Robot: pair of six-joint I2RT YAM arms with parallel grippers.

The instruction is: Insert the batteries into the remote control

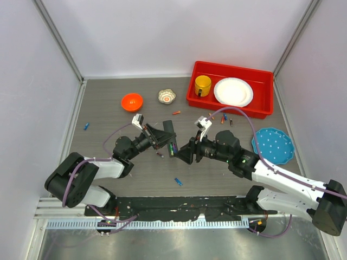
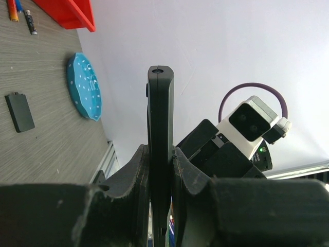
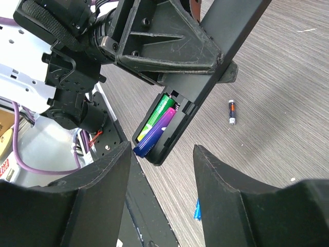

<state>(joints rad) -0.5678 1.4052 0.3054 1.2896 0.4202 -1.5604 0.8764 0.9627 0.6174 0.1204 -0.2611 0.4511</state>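
Slim flat black remote control (image 3: 231,36): clamped edge-on in my left gripper (image 2: 160,154), off the grey table (image 3: 288,77). Inside it: green and purple cylindrical batteries (image 3: 159,121); I cannot read their print. My right gripper (image 3: 160,170): fingers parted, empty.

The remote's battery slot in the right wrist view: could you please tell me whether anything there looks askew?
Yes. The purple battery sits slanted in the slot of the remote control, and its lower end appears to poke past the rim. The green battery beside it lies down inside the slot.
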